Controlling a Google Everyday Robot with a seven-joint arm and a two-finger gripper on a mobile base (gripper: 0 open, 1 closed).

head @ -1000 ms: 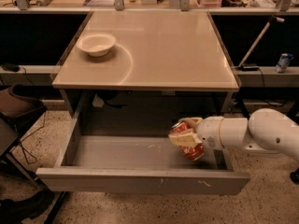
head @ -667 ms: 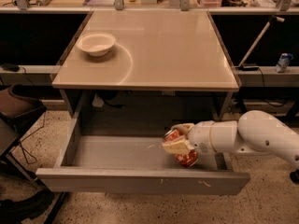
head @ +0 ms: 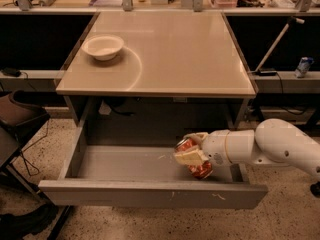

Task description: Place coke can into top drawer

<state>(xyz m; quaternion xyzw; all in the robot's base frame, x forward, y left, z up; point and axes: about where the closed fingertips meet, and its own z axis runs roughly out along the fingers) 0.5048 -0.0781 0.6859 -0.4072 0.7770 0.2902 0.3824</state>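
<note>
The top drawer (head: 150,194) is pulled open below the beige table, its grey front panel scuffed. My gripper (head: 191,151) reaches in from the right on a white arm (head: 270,146) and is opening around the coke can (head: 199,169), a tilted orange-red can. The can is low inside the drawer's right part, close to or touching the drawer floor; I cannot tell which. The pale fingers (head: 190,157) cover the can's middle.
A white bowl (head: 103,46) sits on the beige table top (head: 170,54) at its back left. A dark chair (head: 20,119) stands at the left. Shelves with clutter run along the back. A small can (head: 303,66) sits on a ledge at the right.
My gripper has moved left with the coke can, still in the drawer's right part. The drawer and bowl have not moved.
</note>
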